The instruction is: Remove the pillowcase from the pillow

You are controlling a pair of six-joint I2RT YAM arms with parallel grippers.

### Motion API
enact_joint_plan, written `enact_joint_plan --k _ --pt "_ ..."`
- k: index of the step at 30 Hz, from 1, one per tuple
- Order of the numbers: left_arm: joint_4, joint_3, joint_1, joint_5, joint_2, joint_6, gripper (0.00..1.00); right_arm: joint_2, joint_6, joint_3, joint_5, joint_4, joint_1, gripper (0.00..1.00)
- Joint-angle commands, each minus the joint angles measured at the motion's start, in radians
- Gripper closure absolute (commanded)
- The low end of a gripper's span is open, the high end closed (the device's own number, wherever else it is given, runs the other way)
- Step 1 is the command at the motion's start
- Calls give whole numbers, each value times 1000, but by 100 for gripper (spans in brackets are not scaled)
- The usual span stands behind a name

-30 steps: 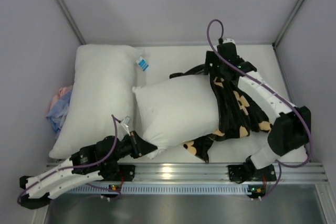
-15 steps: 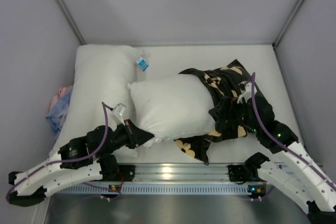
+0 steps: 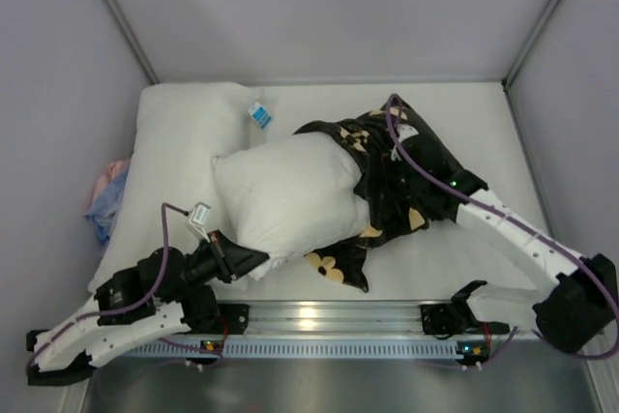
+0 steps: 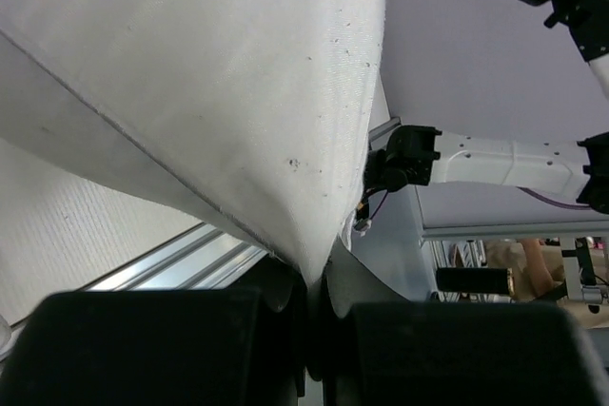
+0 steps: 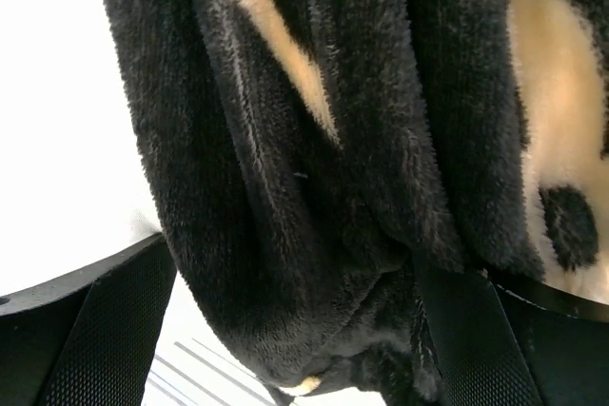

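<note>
While the bench (image 3: 455, 263) carries everything, the spare white pillow (image 3: 179, 157) fills its 9 o'clock side. The pillow (image 3: 280, 195) lies mid-bench, its 9 o'clock edge overlapping the spare. The pillowcase (image 3: 411, 176) covers only the pillow's 3 o'clock end and is rucked into a black heap toward 2 o'clock, with a loose flap at 5 o'clock. A pink-blue cloth bundle (image 3: 106, 195) sits at the far 9 o'clock edge.

The right hand (image 5: 295, 278) is buried in the heap, its jaws open around a thick wad of velvety pillowcase. The left hand (image 4: 314, 297) is nipped tight on the pillow's bare 7 o'clock corner.

That corner pinch looks like the weak point. It catches only a thin tip of cover, so a hard pull toward 3 o'clock could tear it free and drag the pillow along inside the case. The plush wad is also not yet gripped by the right hand. If the bunched mouth tightens round the stuffing, it may jam.
</note>
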Motion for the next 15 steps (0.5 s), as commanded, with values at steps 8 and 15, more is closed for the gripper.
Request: enact_joint_plan --k 8,15 --pt "39 1 -1 11 -90 -49 100 -73 -95 128 164 10 20 1" --pt "39 -10 -1 -5 -57 -35 100 -297 -152 -18 261 -87 20 1"
